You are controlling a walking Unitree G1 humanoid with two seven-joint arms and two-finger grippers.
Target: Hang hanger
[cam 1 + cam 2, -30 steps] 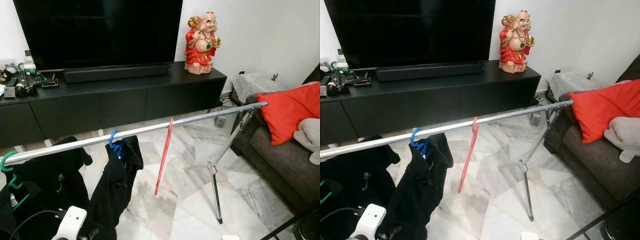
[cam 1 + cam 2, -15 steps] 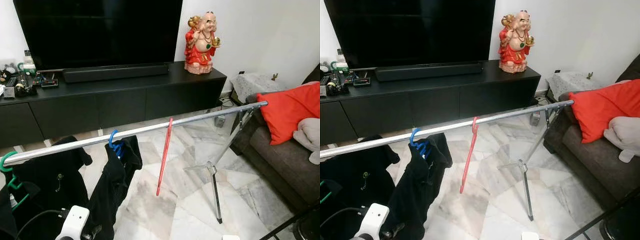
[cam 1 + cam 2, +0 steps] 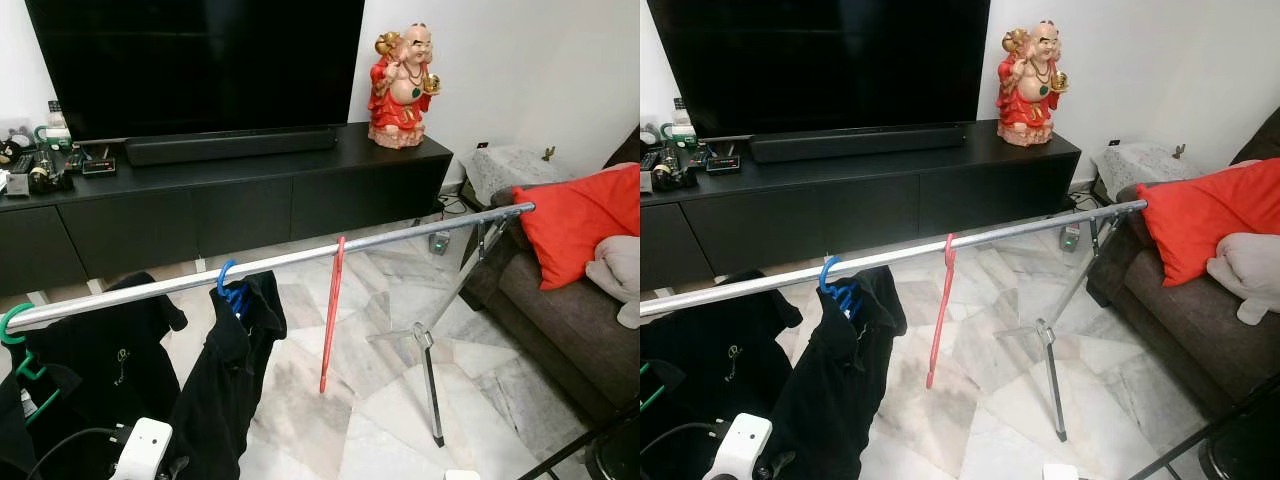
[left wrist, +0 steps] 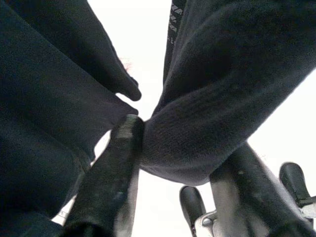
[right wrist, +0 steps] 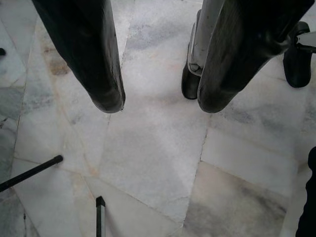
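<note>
A red hanger [image 3: 332, 312] hangs by its hook on the silver rail [image 3: 400, 238] near the middle, edge-on and free of both grippers. To its left, a blue hanger [image 3: 230, 290] carries a black garment [image 3: 225, 370]. My left arm's white wrist [image 3: 142, 450] sits low beneath that clothing. In the left wrist view my left gripper [image 4: 177, 143] is open among black cloth, and a fold lies between its fingers [image 4: 116, 177]. My right gripper [image 5: 158, 101] hangs open over the marble floor [image 5: 148, 148] with nothing between its fingers.
A green hanger [image 3: 14, 330] with another black garment [image 3: 90, 370] is at the rail's left end. The rack's leg [image 3: 432, 390] stands on the floor to the right. A sofa with a red cushion [image 3: 580, 225] is at right. A black TV console [image 3: 230, 200] with a statue [image 3: 402, 75] is behind.
The red hanger's lower end has swung a little to the right and now hangs closer to vertical. My left wrist has shifted slightly lower under the clothes.
</note>
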